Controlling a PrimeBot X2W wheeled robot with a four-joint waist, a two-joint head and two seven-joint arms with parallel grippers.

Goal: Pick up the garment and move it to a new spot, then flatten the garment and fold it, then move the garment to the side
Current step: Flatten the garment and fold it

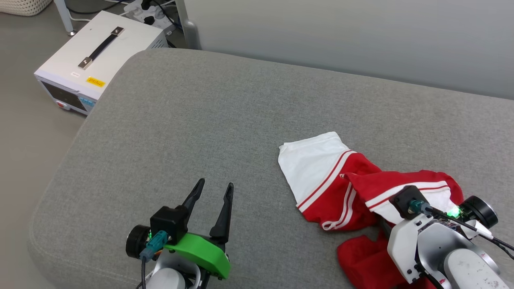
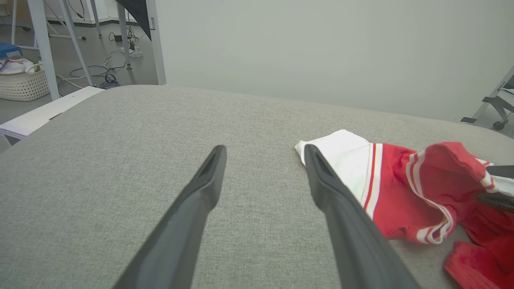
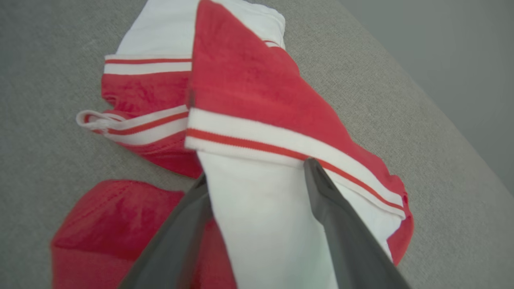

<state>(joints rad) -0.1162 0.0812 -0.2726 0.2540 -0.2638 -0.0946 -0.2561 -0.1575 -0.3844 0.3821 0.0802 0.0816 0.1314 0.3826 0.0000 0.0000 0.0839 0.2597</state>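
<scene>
Left jaws: held wide apart, fingers (image 1: 224,212) pointed forward. Right jaws: held wide apart, fingers (image 3: 341,224) angled downward.

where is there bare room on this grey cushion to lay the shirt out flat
The widest bare stretch of the cushion lies ahead of the left pincer, bordered by the white box, the wall and the garment. A narrower strip runs behind the garment. The near right is crowded: the right pincer straddles crumpled cloth.

Grey upholstered surface (image 1: 192,132) — pale wall (image 1: 345,36) behind, white equipment box (image 1: 120,44) on floor (image 1: 24,132).
</scene>
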